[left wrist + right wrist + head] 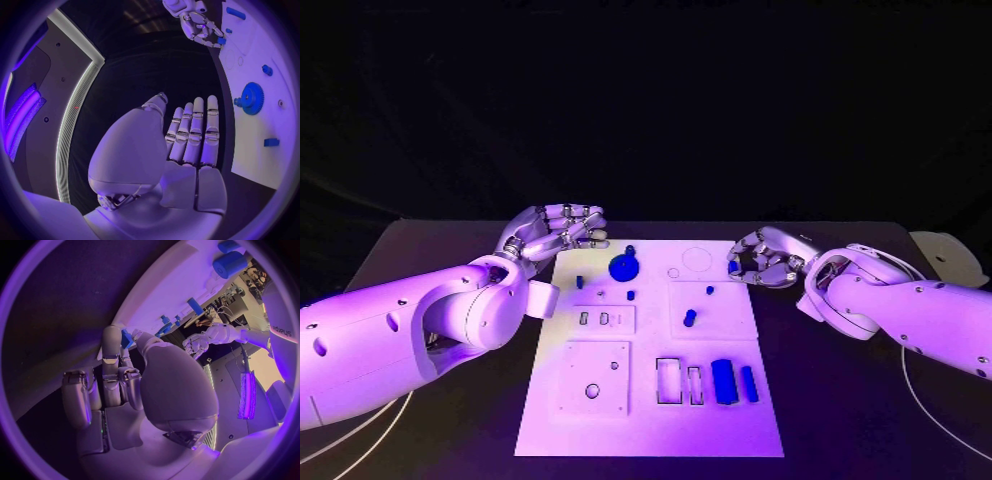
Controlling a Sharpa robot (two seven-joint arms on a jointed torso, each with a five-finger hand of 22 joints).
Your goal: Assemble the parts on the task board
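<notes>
The white task board (651,420) lies in the middle of the black table. A blue gear (625,267) (251,98) sits near its far end, with small blue pegs (689,318) around the middle and two long blue blocks (723,380) near the front right. My left hand (560,232) (187,145) hovers beside the board's far left corner, fingers stretched out with nothing in them. At the board's right edge, level with the gear, my right hand (764,258) (131,385) pinches a small blue part (127,338) between thumb and fingertip.
Recessed slots and white plates (596,377) cover the board's near half. A pale round object (942,250) lies at the table's far right. Thin cables (920,400) trail over the table beside each arm.
</notes>
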